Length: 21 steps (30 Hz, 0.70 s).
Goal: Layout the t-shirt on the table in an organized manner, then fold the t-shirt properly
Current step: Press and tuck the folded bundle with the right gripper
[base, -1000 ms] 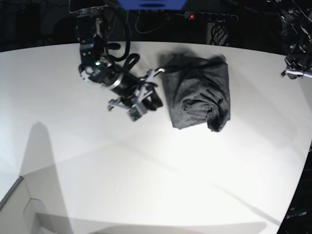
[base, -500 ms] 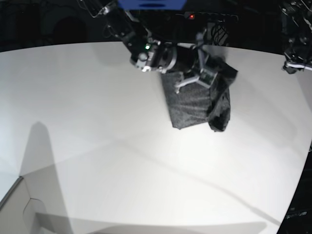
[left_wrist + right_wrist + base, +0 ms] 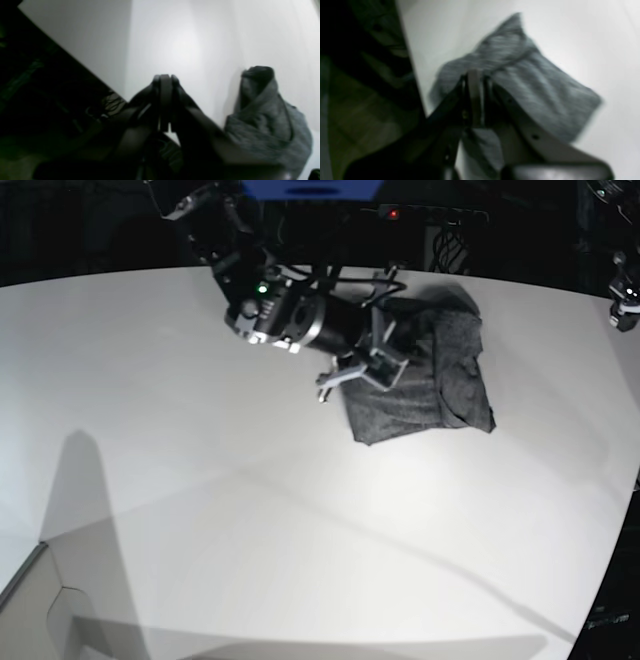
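The dark grey t-shirt (image 3: 440, 380) lies as a folded bundle on the white table (image 3: 250, 510), at the back right of the base view. My right gripper (image 3: 372, 365) hovers over the shirt's left edge. In the blurred right wrist view its fingers (image 3: 475, 75) are pressed together, with the shirt (image 3: 532, 75) lying behind them. My left gripper (image 3: 165, 78) is shut and empty above the table's far edge. The shirt (image 3: 265, 125) is to its left in the base view. The left arm (image 3: 622, 292) shows only at the base view's right edge.
The dark area behind the table holds cables and a power strip with a red light (image 3: 393, 213). A cardboard box corner (image 3: 40, 610) sits at the front left. The table's curved edge runs down the right side (image 3: 625, 510).
My right arm has pulled back left from over the shirt's top. The lifted flap has dropped, and the shirt now spreads further right. The left arm has shifted slightly towards the edge.
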Available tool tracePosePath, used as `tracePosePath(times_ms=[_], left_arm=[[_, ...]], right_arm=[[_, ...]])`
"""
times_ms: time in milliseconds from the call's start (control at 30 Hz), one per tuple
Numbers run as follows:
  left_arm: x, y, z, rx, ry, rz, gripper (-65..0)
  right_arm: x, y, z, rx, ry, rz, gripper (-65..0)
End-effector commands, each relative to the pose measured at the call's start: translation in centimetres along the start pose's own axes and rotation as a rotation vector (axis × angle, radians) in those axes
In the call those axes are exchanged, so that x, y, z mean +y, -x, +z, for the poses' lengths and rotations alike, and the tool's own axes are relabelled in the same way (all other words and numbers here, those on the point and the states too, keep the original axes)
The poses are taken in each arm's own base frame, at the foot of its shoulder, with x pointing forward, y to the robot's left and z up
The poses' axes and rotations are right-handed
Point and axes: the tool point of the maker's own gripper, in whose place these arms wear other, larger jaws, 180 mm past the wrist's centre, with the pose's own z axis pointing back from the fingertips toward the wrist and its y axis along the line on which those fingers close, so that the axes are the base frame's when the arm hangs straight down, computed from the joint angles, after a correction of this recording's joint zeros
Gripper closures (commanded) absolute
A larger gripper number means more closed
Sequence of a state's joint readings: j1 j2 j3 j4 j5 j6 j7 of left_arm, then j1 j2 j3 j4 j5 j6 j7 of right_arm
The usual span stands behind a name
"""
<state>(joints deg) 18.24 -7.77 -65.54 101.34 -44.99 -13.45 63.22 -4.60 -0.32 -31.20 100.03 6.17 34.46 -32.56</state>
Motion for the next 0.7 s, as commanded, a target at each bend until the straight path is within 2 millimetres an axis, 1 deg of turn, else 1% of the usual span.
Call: tracePosePath(times_ms=[0,200,233,300,333,433,467,533,600,667], left_arm=[[-0.6,-1.3,0.4,-0.039,0.025,-0.013,-0.1],[-1.6,-1.2,0.4,-0.043,0.078,0.017,-0.1],[-1.7,-1.3,0.3,-0.047,0.082,0.017,-0.1],[-1.9,-1.3,0.3,-0.048,0.086,0.019,-0.1],[-1.9,-1.3,0.3,-0.049,0.09,0.021,-0.1],[-2.0,-1.2,0.2,-0.048,0.104,0.036,-0.1],[-2.1,-1.3,0.2,-0.049,0.109,0.039,-0.1],[-2.2,-1.3,0.2,-0.05,0.112,0.04,-0.1],[-2.2,-1.3,0.2,-0.05,0.112,0.04,-0.1],[-2.2,-1.3,0.2,-0.05,0.112,0.04,-0.1]], right_arm=[[-0.2,-2.0,0.2,-0.067,0.003,0.002,-1.0],[-1.7,-1.4,0.6,-0.055,0.044,-0.016,-1.3],[-2.2,-1.0,0.8,-0.039,0.057,-0.021,-2.1],[-3.4,-0.4,1.1,0.002,0.09,-0.033,-6.0],[-3.9,-0.2,1.2,0.02,0.105,-0.042,-9.0],[-5.8,-0.9,1.4,0.029,0.154,-0.064,-17.9],[-6.2,-1.4,1.3,0.019,0.163,-0.072,-20.8],[-7.2,-2.6,1.1,-0.009,0.195,-0.094,-24.4],[-8.0,-3.3,0.6,-0.028,0.232,-0.143,-23.7],[-8.4,-3.6,-0.1,-0.034,0.242,-0.176,-19.2]])
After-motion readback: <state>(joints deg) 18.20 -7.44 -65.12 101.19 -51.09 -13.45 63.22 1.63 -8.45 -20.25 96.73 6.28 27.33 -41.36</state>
